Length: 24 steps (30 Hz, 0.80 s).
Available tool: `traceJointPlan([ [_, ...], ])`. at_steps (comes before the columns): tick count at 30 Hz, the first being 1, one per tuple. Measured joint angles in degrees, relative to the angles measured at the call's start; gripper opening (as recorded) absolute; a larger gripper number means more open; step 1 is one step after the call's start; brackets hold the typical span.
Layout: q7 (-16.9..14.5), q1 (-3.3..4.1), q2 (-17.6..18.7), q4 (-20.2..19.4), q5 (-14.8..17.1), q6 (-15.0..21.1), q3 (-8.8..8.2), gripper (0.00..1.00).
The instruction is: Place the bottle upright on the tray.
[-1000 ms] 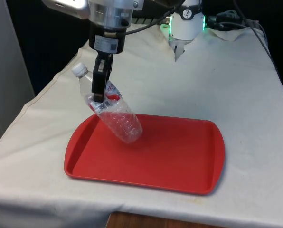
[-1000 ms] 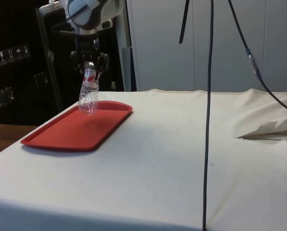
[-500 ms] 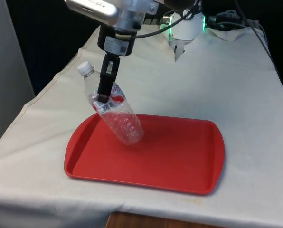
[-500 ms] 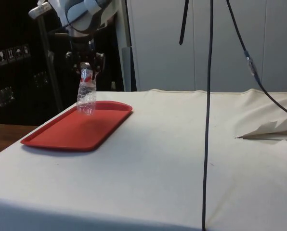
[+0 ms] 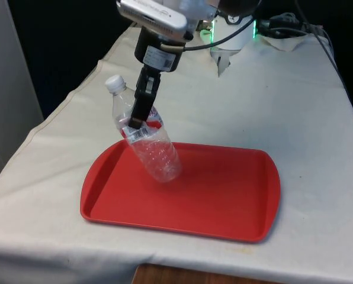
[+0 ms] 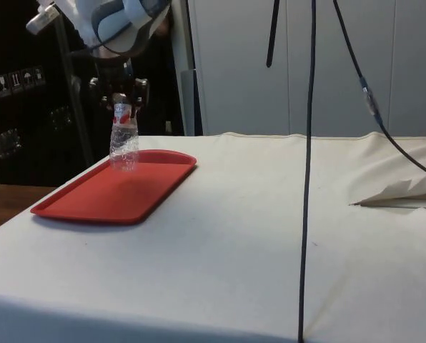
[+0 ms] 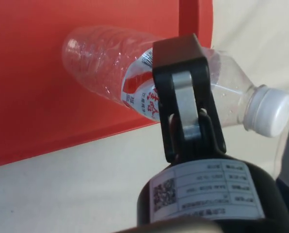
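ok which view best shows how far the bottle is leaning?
Front view: the bottle shows full length, base in the air above the tray, cap tipped toward that view's left, pincer clamped at the label. In the side view it looks almost upright. The wrist view gives label and cap close up, not the lean.

Between my jaws sits the bottle (image 5: pixel 142 137), gripped at its upper body and leaning, its cap (image 5: pixel 114 83) tipped towards the front view's left. Below my jaws its base hangs in the air over the tray (image 5: pixel 224 204). The tray lies on the counter (image 5: pixel 295 112).
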Motion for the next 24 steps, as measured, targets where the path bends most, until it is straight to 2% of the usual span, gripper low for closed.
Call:
traceJointPlan([
  [2, 1.2, 0.17, 0.23, 0.23, -1.66, -0.17, 0.11, 0.18],
  [13, 4.3, 0.46, 1.26, 1.26, -5.9, -1.09, 0.46, 0.18],
  [24, 8.31, 1.2, 2.46, 2.35, -11.12, -2.52, 0.8, 0.18],
])
